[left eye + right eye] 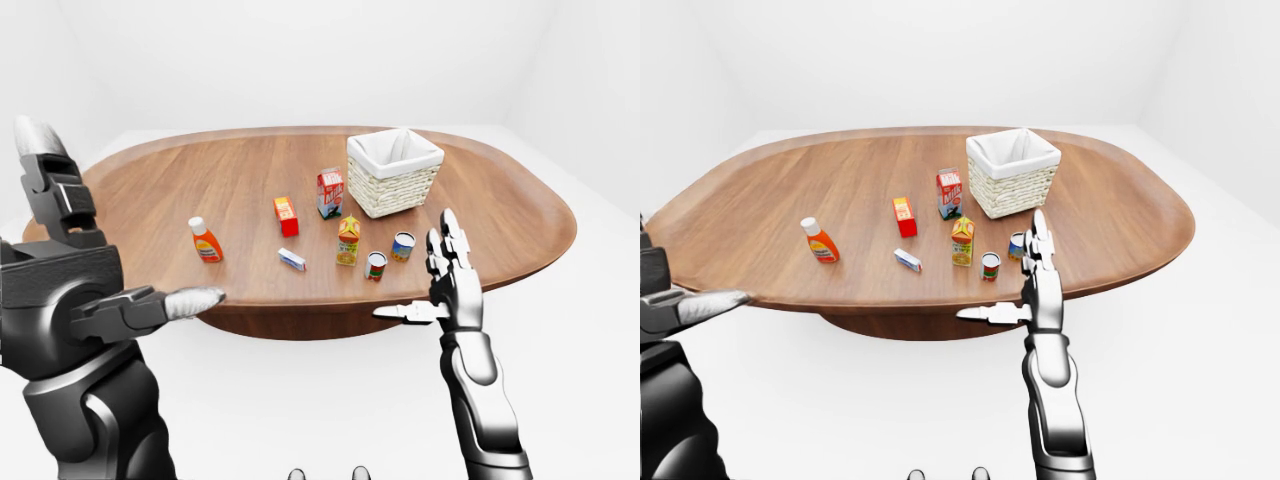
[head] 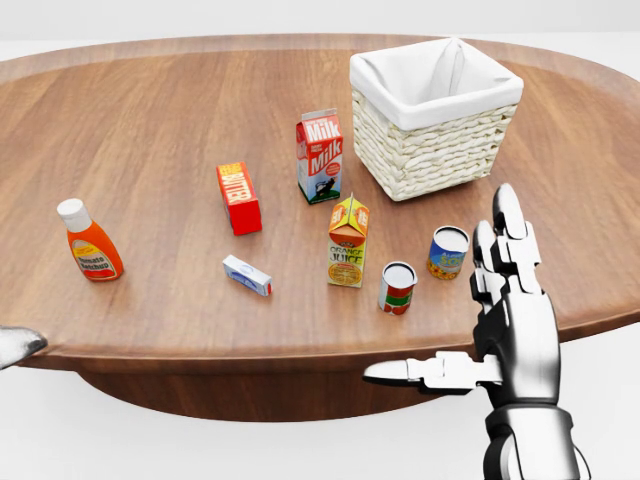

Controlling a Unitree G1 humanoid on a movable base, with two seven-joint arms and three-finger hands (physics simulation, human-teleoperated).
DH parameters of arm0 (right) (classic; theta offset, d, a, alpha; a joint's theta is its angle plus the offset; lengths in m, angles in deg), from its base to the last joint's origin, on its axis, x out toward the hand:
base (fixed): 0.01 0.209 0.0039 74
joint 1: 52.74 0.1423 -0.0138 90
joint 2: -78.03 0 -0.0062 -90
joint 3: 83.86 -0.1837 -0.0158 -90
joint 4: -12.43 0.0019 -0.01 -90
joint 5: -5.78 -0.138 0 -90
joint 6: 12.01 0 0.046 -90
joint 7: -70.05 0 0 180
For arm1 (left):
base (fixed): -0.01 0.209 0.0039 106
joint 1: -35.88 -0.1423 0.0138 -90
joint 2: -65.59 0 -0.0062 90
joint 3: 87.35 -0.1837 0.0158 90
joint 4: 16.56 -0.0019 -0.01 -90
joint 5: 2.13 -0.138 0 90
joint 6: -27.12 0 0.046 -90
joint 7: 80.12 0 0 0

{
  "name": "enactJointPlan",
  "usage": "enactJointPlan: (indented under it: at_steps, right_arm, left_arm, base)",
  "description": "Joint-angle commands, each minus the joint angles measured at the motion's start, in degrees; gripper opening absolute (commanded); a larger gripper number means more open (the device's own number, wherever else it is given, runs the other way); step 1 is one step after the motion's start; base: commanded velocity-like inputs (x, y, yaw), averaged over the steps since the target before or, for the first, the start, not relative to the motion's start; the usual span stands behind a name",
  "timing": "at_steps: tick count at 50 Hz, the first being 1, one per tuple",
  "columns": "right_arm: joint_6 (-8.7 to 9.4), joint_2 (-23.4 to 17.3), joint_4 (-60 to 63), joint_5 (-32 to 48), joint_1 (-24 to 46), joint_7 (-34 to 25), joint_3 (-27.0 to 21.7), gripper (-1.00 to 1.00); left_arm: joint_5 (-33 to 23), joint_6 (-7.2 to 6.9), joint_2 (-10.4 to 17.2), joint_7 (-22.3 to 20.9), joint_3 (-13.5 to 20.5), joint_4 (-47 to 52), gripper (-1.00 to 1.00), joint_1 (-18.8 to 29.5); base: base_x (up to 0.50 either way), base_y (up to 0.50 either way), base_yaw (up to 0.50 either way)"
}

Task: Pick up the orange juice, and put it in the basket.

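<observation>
The orange juice carton [image 2: 347, 243] stands upright near the middle of the wooden table, below the milk carton [image 2: 320, 157] in the head view. The white-lined wicker basket [image 2: 435, 115] sits to the upper right of it. My right hand [image 2: 445, 300] is open at the table's near edge, right of the juice and beside two cans, with fingers up and thumb pointing left, holding nothing. My left hand [image 1: 115, 235] is open and empty far to the left, off the table's edge. Only its thumb tip [image 2: 15, 345] shows in the head view.
A red can [image 2: 397, 288] and a blue can [image 2: 447, 252] stand between the juice and my right hand. A red box [image 2: 239, 198], a small white box [image 2: 247, 275] and a ketchup bottle [image 2: 89, 242] lie left of the juice. The table rim [image 2: 250, 355] runs below.
</observation>
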Motion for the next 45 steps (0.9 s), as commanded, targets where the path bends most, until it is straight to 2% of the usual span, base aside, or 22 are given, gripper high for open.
enactJointPlan:
  at_steps: [1, 2, 3, 4, 5, 6, 7, 8, 13, 14, 15, 16, 17, 20, 21, 26, 27, 34, 45]
  right_arm:
    - [4.05, 0.2, 7.1, 2.3, -1.7, -0.5, 2.0, 1.0]
    - [4.07, 0.2, 7.2, 2.9, -1.7, -0.6, 2.2, 1.0]
    - [3.28, 0.0, 7.3, 4.1, -1.8, -0.6, 2.5, 1.0]
    - [2.75, 0.1, 8.1, 4.9, -2.1, -0.6, 3.0, 1.0]
    - [1.02, 0.4, 9.0, 5.7, -2.1, 0.0, 3.1, 1.0]
    - [2.39, 1.0, 11.0, 4.6, -2.2, 0.5, 2.8, 1.0]
    - [2.21, 0.9, 11.6, 4.7, -2.2, 0.5, 3.0, 1.0]
    - [1.19, 0.7, 12.0, 5.5, -2.3, 0.6, 3.2, 1.0]
    - [1.49, 0.9, 16.0, 4.9, -2.4, 0.7, 3.3, 1.0]
    - [0.86, 0.6, 16.9, 6.2, -2.4, 0.9, 3.6, 1.0]
    - [2.31, 0.8, 18.4, 6.8, -2.8, 0.9, 4.1, 1.0]
    - [2.22, 0.7, 18.9, 7.4, -3.1, 0.8, 4.5, 1.0]
    - [1.0, 0.4, 19.4, 9.3, -3.4, 0.9, 5.1, 1.0]
    - [2.54, 0.8, 21.6, 9.2, -4.2, 0.5, 5.8, 1.0]
    - [4.07, 0.8, 21.5, 10.7, -4.0, 1.3, 5.3, 1.0]
    - [3.92, 0.8, 24.0, 8.2, -6.0, 0.7, 4.6, 1.0]
    - [3.26, 0.7, 24.5, 8.3, -6.6, 0.8, 4.5, 1.0]
    - [2.1, 0.4, 26.0, 9.8, -9.7, 0.0, 6.2, 1.0]
    - [2.33, 0.1, 25.5, 11.4, -9.4, -0.6, 6.7, 1.0]
  left_arm:
    - [17.8, 0.0, 4.0, 12.7, 8.9, 9.7, 1.0, -0.3]
    - [18.3, 0.0, 4.8, 13.9, 9.1, 9.7, 1.0, -0.5]
    - [17.7, 0.0, 5.2, 14.0, 9.0, 9.4, 1.0, -0.5]
    - [17.7, 0.0, 6.6, 12.0, 8.3, 9.5, 1.0, -1.0]
    - [16.5, 0.0, 6.0, 11.6, 7.8, 9.7, 1.0, -1.4]
    - [15.7, 0.0, 5.9, 11.0, 7.5, 9.7, 1.0, -1.7]
    - [15.3, 0.0, 5.4, 10.6, 7.4, 9.7, 1.0, -1.7]
    - [14.9, 0.0, 5.2, 10.0, 7.4, 9.7, 1.0, -1.6]
    - [11.2, 0.0, 4.6, 7.7, 6.6, 9.1, 1.0, -1.4]
    - [10.8, 0.0, 4.6, 7.1, 6.7, 9.3, 1.0, -1.1]
    - [10.5, 0.0, 4.2, 6.8, 6.9, 9.4, 1.0, -1.0]
    - [10.1, 0.0, 4.1, 6.5, 7.0, 9.4, 1.0, -0.8]
    - [9.9, 0.0, 4.1, 5.8, 6.8, 9.5, 1.0, -0.8]
    - [9.0, 0.0, 4.1, 5.5, 6.2, 9.7, 1.0, -1.6]
    - [8.8, 0.0, 3.9, 5.3, 6.2, 9.7, 1.0, -1.7]
    - [9.0, 0.0, 3.4, 4.7, 6.4, 9.7, 1.0, -1.7]
    - [8.9, 0.0, 3.3, 4.5, 6.5, 9.7, 1.0, -1.5]
    - [8.2, 0.0, 2.8, 3.8, 6.2, 9.7, 1.0, -1.7]
    - [7.5, 0.0, 2.5, 3.4, 6.3, 9.7, 1.0, -1.7]
  base:
    - [0.0, 0.0, 0.0]
    - [0.0, 0.0, 0.0]
    - [0.0, 0.0, 0.0]
    - [0.0, 0.0, 0.0]
    - [0.0, 0.0, 0.0]
    - [0.0, 0.0, 0.0]
    - [0.0, 0.0, 0.0]
    - [0.0, 0.0, 0.0]
    - [0.0, 0.0, 0.0]
    - [0.0, 0.0, 0.0]
    - [0.0, 0.0, 0.0]
    - [0.0, 0.0, 0.0]
    - [0.0, 0.0, 0.0]
    - [0.0, 0.0, 0.0]
    - [0.0, 0.0, 0.0]
    - [0.0, 0.0, 0.0]
    - [0.0, 0.0, 0.0]
    - [0.0, 0.0, 0.0]
    - [0.0, 0.0, 0.0]
